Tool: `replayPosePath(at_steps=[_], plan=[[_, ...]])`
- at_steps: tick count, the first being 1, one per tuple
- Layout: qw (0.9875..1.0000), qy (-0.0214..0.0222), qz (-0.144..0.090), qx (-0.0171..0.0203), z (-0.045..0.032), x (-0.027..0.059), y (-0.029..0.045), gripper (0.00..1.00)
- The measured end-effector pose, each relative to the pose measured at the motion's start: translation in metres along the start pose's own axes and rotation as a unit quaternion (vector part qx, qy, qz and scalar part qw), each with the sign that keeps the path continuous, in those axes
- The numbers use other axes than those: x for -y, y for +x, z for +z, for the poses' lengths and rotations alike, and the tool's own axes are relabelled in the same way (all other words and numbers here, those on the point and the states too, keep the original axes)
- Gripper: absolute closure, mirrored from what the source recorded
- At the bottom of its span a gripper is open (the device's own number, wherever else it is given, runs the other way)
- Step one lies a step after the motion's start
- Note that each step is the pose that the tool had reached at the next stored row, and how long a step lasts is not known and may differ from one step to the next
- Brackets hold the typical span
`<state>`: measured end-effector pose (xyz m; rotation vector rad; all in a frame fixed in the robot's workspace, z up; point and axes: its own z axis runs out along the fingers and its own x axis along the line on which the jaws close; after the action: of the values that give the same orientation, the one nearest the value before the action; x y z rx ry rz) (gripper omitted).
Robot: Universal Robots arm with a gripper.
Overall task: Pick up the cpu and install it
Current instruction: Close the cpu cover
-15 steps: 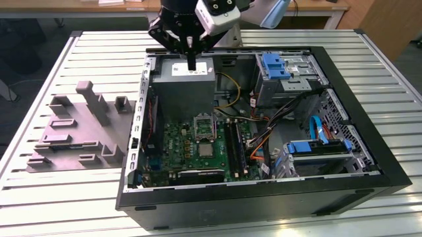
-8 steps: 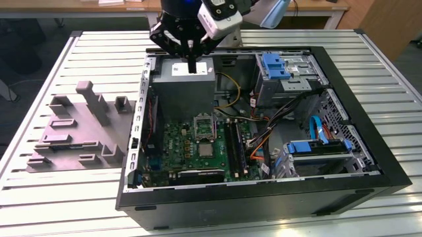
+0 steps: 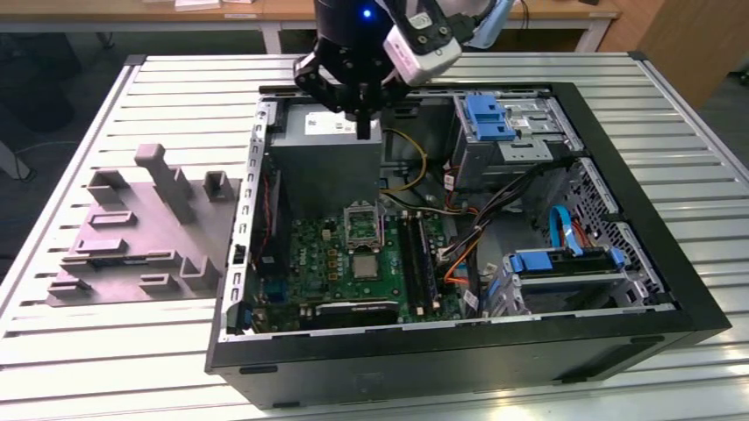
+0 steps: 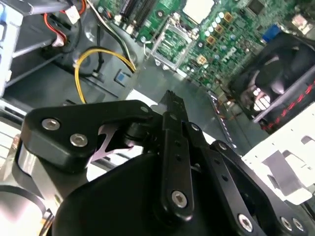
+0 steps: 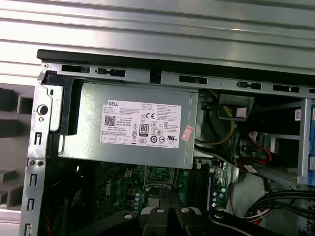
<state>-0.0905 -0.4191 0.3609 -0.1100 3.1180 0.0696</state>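
We see the open case point(image 3: 655, 289) holding the board point(image 3: 339, 263) and labelled supply point(image 5: 133, 125). Our gripper point(image 3: 360, 118) hangs above the supply, fingers together; they do not clamp the cpu.

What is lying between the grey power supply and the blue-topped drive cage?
A looped yellow cable, in the exterior view, between the power supply and the drive cage.

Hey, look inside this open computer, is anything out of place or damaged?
Nothing looks broken or spilled. The computer case lies on its side with the panel off, and the processor socket on the green board looks open, which fits the job. The gripper hangs above the power supply.
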Motion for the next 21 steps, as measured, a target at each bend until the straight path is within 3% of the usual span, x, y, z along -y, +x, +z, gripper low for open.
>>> replayPosePath(at_steps=[5,11,21], plan=[[0.9994,-0.0008,-0.034,-0.0015,0.0036,0.0003,0.0001,0.89],[0.9964,-0.0019,-0.085,-0.0037,0.0089,0.0006,0.0002,0.89],[0.9962,-0.0019,-0.087,-0.0038,0.0112,0.0163,0.0014,0.89]])
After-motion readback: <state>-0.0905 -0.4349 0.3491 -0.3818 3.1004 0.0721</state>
